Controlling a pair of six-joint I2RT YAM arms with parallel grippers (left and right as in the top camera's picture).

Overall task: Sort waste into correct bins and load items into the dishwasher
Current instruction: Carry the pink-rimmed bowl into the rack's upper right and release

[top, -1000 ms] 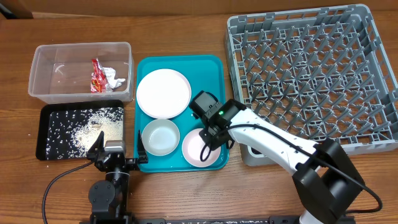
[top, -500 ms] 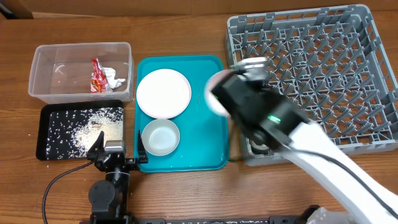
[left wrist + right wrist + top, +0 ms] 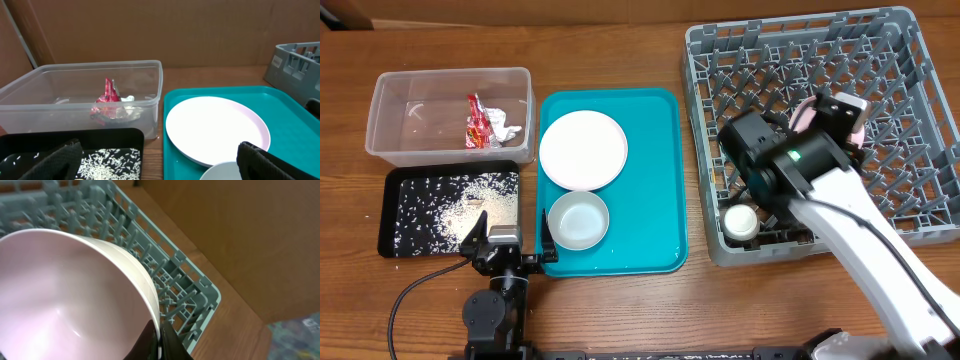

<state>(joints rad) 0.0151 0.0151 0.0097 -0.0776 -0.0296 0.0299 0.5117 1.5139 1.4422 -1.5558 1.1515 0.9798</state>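
Right wrist: right gripper (image 3: 159, 337) pinches bowl (image 3: 60, 295) rim, bowl over dish rack (image 3: 202, 292).

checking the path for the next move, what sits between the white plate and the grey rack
Nothing stands between the white plate and the grey rack: only bare teal tray, then a thin gap of table. The overhead view shows it.

I see a brown wood-grain table (image 3: 650, 40); a plain brown cardboard wall (image 3: 150, 30) backs its far edge.
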